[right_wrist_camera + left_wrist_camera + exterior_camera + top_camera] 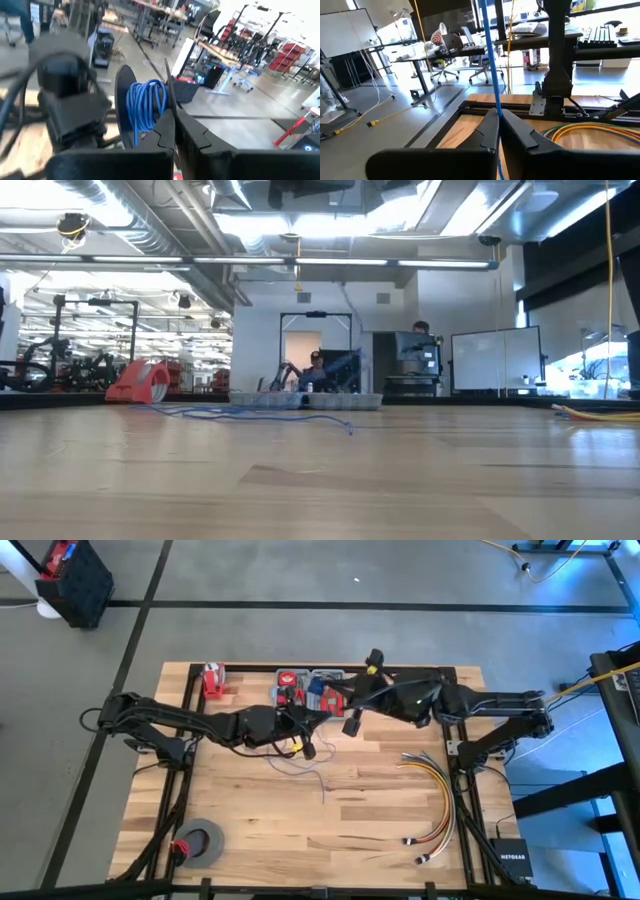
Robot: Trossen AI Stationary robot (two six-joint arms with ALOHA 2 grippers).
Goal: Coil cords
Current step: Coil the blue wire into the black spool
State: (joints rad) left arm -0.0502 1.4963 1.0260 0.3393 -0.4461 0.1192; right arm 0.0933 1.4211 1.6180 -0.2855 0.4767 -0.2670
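Both arms meet over the middle-back of the table, right in front of the grey tray (312, 680) of small red and blue parts. The left gripper (303, 743) has its fingers pinched together on one of the cords (489, 55); in the left wrist view the thin blue strand runs straight out from between the closed fingertips (492, 122), pulled taut. The right gripper (352, 720) sits just beside the left one, a bit nearer the tray, and its fingers are closed too, gripping the rim of a black spool wound with blue cord (146, 106). The rest of the cord lies loose on the wood below the two grippers, trailing in thin squiggles toward the table's middle (305, 768); from the low view it's a flat blue tangle (250, 414) on the tabletop in front of the tray. Off to the right side is the thicker bundle of yellow, orange and red cables (438, 795), well apart from the cords, and the grey roll of tape (200, 842) sits near the front-left corner. A red tape dispenser (212, 681) is at the back left.
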